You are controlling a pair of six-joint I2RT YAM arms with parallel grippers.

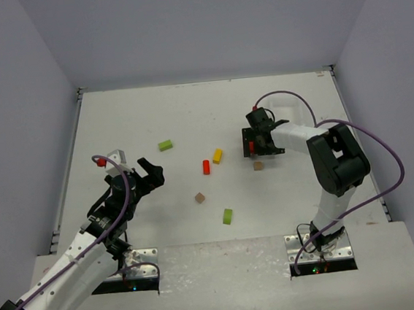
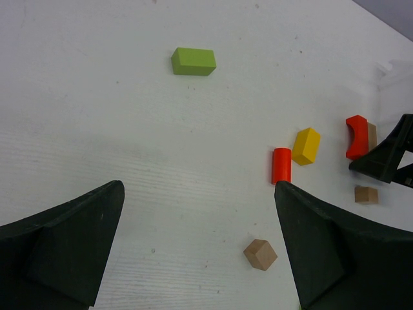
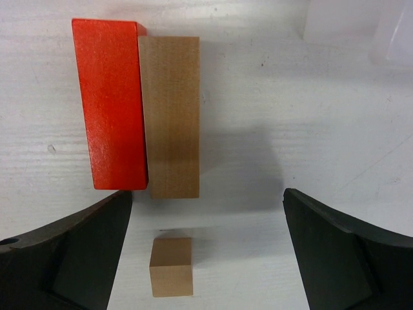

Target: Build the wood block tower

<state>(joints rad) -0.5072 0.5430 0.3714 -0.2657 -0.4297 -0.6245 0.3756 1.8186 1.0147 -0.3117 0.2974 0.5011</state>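
Hovering over touching red block (image 3: 111, 103) and brown bar (image 3: 170, 116), right gripper (image 3: 206, 194) spread, empty; left gripper (image 2: 199, 187) too. We judge them light, stiff, slick: pinch the long flat sides.

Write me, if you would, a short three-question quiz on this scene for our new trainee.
1. True or false: in the right wrist view, the red block lies flat against the brown bar.
2. Pick one. The red cylinder is: A, lying on the table beside the yellow block; B, stacked on top of it; C, held in a gripper.
3. Fill the gap: the left gripper is ____ and holds nothing.

Key: 1 true; 2 A; 3 open.
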